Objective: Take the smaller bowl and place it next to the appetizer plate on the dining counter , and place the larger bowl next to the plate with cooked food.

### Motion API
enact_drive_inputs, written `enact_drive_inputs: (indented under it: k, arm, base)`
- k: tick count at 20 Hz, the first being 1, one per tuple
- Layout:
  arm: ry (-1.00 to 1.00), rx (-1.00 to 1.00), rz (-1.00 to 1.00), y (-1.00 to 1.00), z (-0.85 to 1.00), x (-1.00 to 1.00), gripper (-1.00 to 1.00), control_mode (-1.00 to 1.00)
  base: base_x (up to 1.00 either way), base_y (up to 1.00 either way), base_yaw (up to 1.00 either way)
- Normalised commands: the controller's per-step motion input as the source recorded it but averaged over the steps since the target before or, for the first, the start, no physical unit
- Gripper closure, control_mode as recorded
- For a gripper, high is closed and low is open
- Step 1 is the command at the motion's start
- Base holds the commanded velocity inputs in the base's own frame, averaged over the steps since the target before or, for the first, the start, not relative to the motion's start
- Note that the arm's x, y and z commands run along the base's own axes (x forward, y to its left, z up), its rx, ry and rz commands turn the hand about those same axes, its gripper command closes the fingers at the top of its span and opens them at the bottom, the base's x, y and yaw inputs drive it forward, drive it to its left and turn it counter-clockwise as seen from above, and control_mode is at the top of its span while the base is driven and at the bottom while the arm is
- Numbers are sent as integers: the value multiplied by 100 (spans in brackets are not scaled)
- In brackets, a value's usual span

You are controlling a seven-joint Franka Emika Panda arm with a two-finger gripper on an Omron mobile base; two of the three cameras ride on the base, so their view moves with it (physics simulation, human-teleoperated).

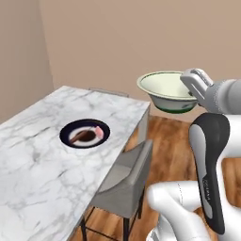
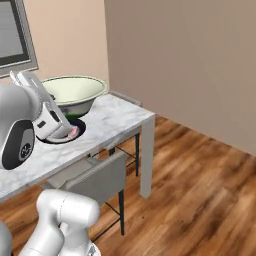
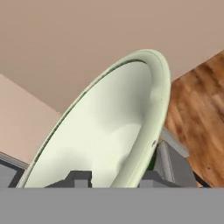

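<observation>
Pinched at its rim by the gripper (image 3: pixel 113 177), the larger bowl (image 1: pixel 168 91) hangs beyond the dining counter's (image 1: pixel 42 155) edge; a slip would drop it.

Even, diffuse rendered light brightens every view, with no glare. The larger bowl (image 3: pixel 109 131) shows soft shading inside. Edges look slightly soft and pixelated; no lens distortion.

Arm (image 1: pixel 214 155) glossy white, smooth rounded shells. Long dark grey, almost black panel along upright link, small pale marking near its lower end. Round dark joint cover (image 2: pixel 19 143) with small pale marking on link side. Hand part light grey-white, blocky. Gripper (image 3: pixel 114 177): two small dark grey square finger tips.
</observation>
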Motion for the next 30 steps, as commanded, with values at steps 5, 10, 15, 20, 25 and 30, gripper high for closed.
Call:
enact_drive_inputs:
  k: [5,10,15,20,25,30]
  arm:
    - [0,0,0,0,0,0,100,100]
    - [0,0,0,0,0,0,100,100]
    - [0,0,0,0,0,0,100,100]
    - [0,0,0,0,0,0,100,100]
    - [0,0,0,0,0,0,100,100]
    - [0,0,0,0,0,0,100,100]
  base:
    - [42,-52,42]
    - [49,-38,41]
    - [46,-37,41]
    - [35,-48,39]
    - [22,-65,33]
    - [18,-66,31]
